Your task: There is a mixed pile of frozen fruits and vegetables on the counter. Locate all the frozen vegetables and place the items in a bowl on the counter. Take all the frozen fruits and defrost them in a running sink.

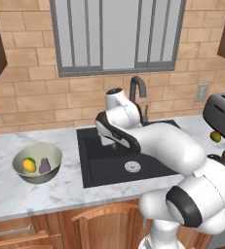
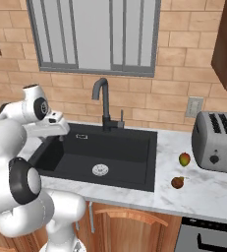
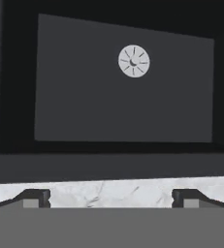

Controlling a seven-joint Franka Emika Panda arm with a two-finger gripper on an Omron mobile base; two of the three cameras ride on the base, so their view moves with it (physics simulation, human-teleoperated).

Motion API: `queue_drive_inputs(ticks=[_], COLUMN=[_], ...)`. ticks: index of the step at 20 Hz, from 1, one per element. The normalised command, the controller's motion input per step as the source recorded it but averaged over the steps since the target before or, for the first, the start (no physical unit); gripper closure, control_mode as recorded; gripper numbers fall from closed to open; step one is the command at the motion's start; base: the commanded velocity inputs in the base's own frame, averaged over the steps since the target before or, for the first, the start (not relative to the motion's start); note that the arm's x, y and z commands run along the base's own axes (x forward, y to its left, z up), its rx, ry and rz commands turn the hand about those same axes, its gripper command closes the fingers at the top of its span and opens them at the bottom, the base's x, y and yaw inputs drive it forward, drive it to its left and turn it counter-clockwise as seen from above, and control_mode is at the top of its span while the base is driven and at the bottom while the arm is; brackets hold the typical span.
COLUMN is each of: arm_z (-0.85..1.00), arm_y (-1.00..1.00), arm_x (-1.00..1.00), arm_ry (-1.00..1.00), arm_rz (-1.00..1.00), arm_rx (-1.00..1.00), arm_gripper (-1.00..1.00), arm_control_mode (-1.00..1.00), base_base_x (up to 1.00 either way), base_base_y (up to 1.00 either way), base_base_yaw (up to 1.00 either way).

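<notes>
1. The tabletop [image 1: 46,194] is white marble with grey veining over wooden cabinets, running along a tan brick wall under a window.
2. The sink [image 2: 120,152] is a black rectangular basin set into the tabletop; its round steel drain [image 3: 134,61] lies on the basin floor, and a tall black curved tap [image 2: 102,101] stands at its back edge. I cannot see any water running.
3. A silver toaster [image 2: 218,142] sits on the tabletop to the right of the sink.
4. The bowl [image 1: 37,163], wide and pale grey-green, sits on the tabletop left of the sink, apart from its rim.
5. The end effector [image 3: 111,198] hangs over the left edge of the sink, with its fingers spread wide and nothing between them; below them lies a strip of marble and beyond it the basin.
6. The red, yellow and green oval fruit [image 2: 184,159] lies on the tabletop between the sink and the toaster, close to the toaster.
7. The dark red-brown ball fruit [image 2: 178,182] lies just in front of the oval one, nearer the tabletop's front edge.
8. The purple-grey pear-shaped vegetable [image 1: 45,166] rests inside the bowl, on its right side.
9. The yellow-orange vegetable [image 1: 29,165] lies in the bowl just beside the purple one, to its left.
</notes>
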Motion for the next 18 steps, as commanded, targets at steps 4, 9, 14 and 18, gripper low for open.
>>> queue_drive_inputs(ticks=[4, 9, 14, 18], arm_z=[0.00, 0.00, 0.00, 0.00], arm_y=[-0.74, -0.67, -0.70, -0.71], arm_x=[0.01, -0.02, -0.10, -0.13], arm_ry=[0.05, 0.03, 0.07, 0.08], arm_rz=[-0.13, -0.13, -0.17, -0.19], arm_rx=[0.01, 0.02, 0.08, 0.11], arm_gripper=[-1.00, -1.00, -1.00, -1.00], arm_control_mode=[-1.00, -1.00, -1.00, -1.00], base_base_x=[0.00, 0.00, 0.00, 0.00], base_base_y=[0.00, 0.00, 0.00, 0.00], base_base_yaw=[0.00, 0.00, 0.00, 0.00])
